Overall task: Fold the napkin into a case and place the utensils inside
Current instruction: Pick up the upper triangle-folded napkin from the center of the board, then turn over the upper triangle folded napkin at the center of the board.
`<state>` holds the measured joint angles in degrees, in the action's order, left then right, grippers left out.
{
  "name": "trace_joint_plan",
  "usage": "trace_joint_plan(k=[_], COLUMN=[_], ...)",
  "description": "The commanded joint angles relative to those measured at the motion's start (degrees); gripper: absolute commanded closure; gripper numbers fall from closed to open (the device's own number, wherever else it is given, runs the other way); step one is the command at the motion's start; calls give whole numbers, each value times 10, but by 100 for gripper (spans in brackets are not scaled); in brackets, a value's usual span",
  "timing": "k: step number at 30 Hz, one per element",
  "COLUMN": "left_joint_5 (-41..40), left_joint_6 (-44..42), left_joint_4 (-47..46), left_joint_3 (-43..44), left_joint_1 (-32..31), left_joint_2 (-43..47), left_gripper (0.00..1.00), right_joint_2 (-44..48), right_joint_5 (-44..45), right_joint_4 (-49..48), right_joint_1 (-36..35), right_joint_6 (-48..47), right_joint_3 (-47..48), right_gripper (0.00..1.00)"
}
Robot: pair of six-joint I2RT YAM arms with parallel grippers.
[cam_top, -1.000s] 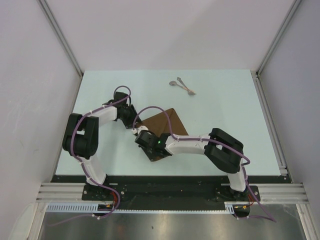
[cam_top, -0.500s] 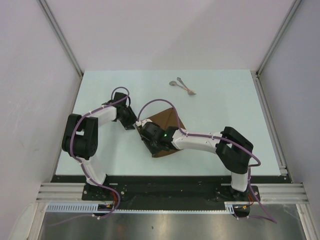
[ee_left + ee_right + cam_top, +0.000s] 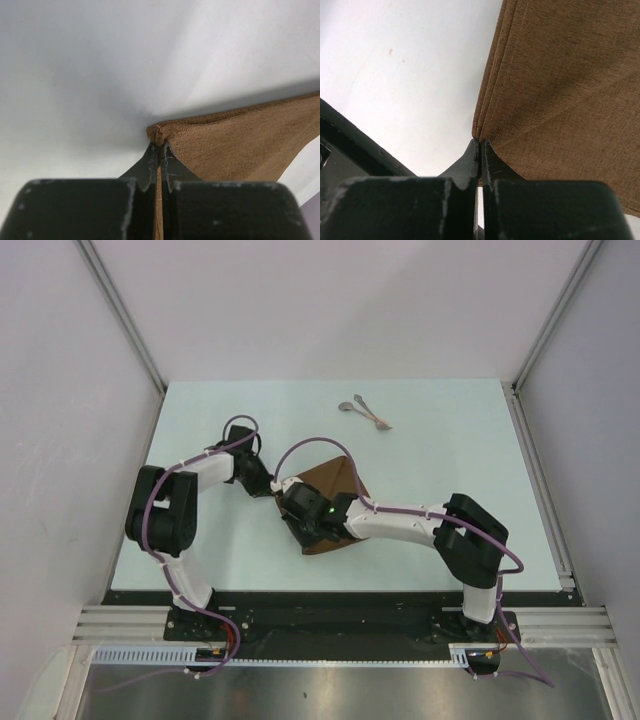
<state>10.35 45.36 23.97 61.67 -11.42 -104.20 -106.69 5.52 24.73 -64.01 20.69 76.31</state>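
The napkin is laid near the middle of the table, and the utensils are set together behind it, well apart. Its left corner is met by the left gripper, its near-left side by the right gripper.

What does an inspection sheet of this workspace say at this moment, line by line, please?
Surface: pale table, no spills seen.
Job's things: brown napkin, partly folded, between both arms; two utensils lie together at the far side, apart from it.
Clutter: nothing seen.
Grippers: left tool shut on a napkin corner; right tool shut on the napkin's edge.
Cables: purple cables loop along both arms.
Surroundings: grey walls; metal rails at the near edge.
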Motion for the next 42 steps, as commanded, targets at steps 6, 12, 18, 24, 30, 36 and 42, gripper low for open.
trace_joint_plan(k=[6,12,18,24,30,36,42], left_joint_5=[-17,-31,-78,-137,-108,-175,-188], left_joint_6=[-26,-8,-17,-51,-45,-23,-2], left_joint_4=[-4,30,112,161,100,0,-84], left_joint_3=[-22,-46,-16,71,71,28,48], left_joint_1=[17,61,171,214,185,29,-69], left_joint_2=[100,228,388,467,430,286,126], left_gripper=[100,100,100,100,100,100,100], right_joint_2=[14,-5,-58,-71,-1,66,141], right_joint_5=[-12,-50,-163,-285,-340,-366,-401], right_joint_4=[-6,-6,-14,-114,-281,-430,-536], right_joint_1=[-48,-80,-127,-156,-123,-49,41], right_joint_6=[-15,-5,5,62,133,198,215], right_joint_3=[48,129,265,328,179,-101,-336], right_gripper=[100,100,100,100,100,100,100])
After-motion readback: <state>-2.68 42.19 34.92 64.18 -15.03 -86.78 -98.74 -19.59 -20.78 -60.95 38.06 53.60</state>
